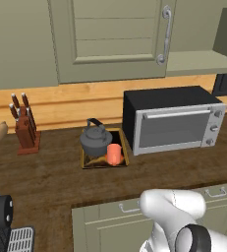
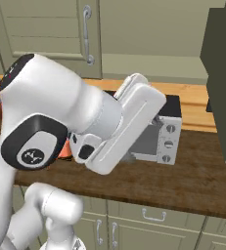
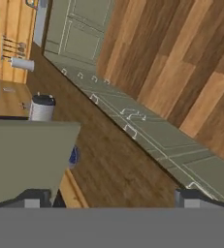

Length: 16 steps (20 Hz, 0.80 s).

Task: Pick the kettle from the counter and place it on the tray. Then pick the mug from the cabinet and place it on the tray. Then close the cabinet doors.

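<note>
The kettle (image 1: pixel 96 140) and the mug (image 1: pixel 114 154) are both sitting on the tray (image 1: pixel 123 149), the mug just in front of and to the right of the kettle, touching or nearly touching it. The tray is lying on the dark wooden desk (image 1: pixel 51 172), right beside the left end of the black and silver toaster oven (image 1: pixel 173 119). A wooden knife block (image 1: pixel 24 129) is standing further left on the desk, well apart from the tray. Above, one cabinet door (image 1: pixel 112 39) is lying shut against the cabinet front, its curved grey handle (image 1: pixel 166 35) at its right edge, while the other door (image 2: pixel 222 78) is standing open, swung out over the desk at the right. The gripper (image 3: pixel 113 197) is standing wide open, holding nothing, its two tips showing at the bottom of the hand view, near the edge of a sage-green panel
</note>
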Available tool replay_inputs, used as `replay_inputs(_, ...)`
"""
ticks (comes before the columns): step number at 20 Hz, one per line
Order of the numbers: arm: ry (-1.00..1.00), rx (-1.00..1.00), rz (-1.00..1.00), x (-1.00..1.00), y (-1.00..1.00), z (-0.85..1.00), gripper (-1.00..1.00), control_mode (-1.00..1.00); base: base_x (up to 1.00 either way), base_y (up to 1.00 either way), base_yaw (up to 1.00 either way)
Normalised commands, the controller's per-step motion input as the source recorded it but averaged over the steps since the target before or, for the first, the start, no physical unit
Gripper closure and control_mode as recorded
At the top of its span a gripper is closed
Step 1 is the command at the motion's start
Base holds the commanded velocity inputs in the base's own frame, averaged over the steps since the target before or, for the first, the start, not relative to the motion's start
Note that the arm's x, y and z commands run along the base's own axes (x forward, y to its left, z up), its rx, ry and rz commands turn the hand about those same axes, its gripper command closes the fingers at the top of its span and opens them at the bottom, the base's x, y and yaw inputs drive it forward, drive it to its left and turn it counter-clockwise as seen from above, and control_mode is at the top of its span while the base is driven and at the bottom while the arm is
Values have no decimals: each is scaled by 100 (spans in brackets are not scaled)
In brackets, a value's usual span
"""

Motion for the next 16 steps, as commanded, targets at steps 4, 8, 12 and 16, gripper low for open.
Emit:
replay_inputs(4, -7, -14, -18, -56, -22, 5, -100, -100, 0, 0, 0)
replay_inputs(8, -5, -10, -14, -61, -38, 7, -100, -100, 0, 0, 0)
replay_inputs(12, -1, -2, -5, -28, -51, 9, -100, -100, 0, 0, 0)
replay_inputs(16, -5, 0, -3, -2, -53, 6, -100, -100, 0, 0, 0)
